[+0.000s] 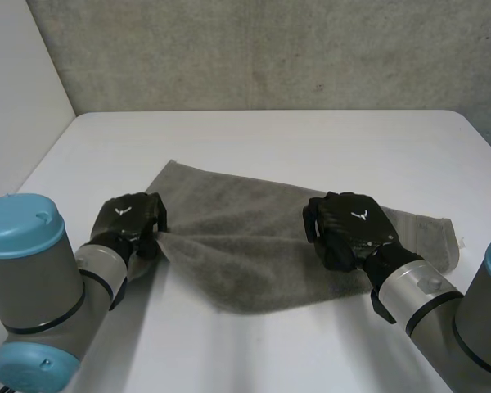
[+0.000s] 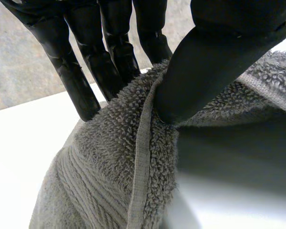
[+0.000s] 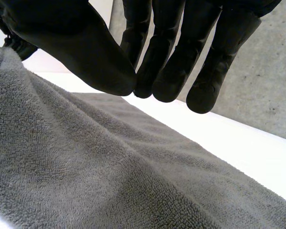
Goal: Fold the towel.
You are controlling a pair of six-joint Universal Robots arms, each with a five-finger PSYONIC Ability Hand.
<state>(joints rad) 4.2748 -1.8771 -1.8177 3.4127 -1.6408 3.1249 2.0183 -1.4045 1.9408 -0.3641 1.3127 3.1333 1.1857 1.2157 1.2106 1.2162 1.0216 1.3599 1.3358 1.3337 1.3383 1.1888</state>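
While left robot hand pinches towel edge, right robot hand hovers above, relaxed.

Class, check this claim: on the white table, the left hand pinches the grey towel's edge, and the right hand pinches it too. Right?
Not quite. The right hand pinches nothing: the right wrist view shows its fingers straight above the towel, no cloth between them. The left hand does pinch the towel's edge, on the white table.
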